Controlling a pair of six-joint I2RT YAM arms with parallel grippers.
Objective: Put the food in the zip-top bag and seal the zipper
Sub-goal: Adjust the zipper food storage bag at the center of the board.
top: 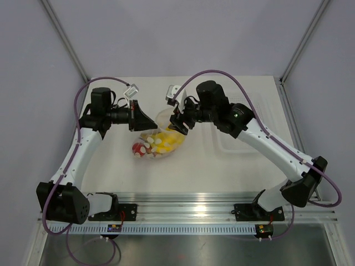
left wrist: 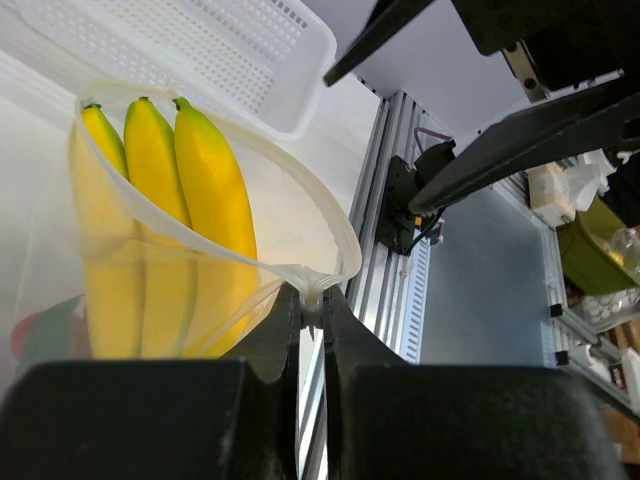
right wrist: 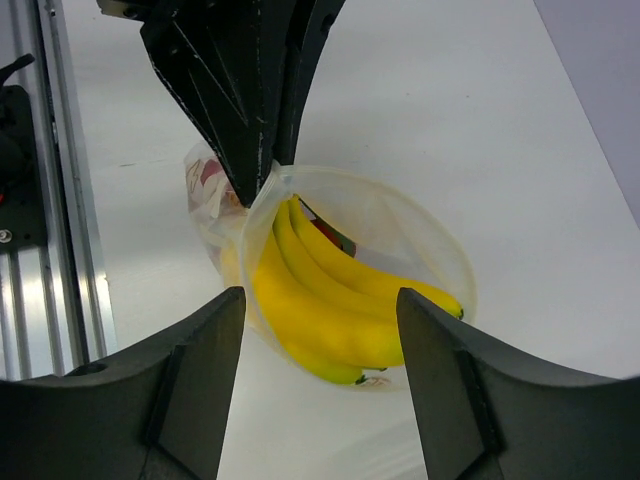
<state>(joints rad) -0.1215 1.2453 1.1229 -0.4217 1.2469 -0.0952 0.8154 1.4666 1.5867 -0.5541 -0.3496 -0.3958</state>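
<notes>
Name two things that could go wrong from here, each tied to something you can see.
1. The left claw pinches only a thin bit of the zip-top bag rim. It could slip, and the mouth would collapse.
2. The bananas lie just inside the rim, and the right claw is open, holding nothing. They may slide out or block the zipper.

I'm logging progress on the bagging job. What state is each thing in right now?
zip-top bag: mouth held open.
zipper: unsealed.
bananas: inside the bag.
strawberries: inside the bag.
left gripper: jaws shut on the bag's rim.
right gripper: jaws open, holding nothing, at the bag's mouth.
</notes>
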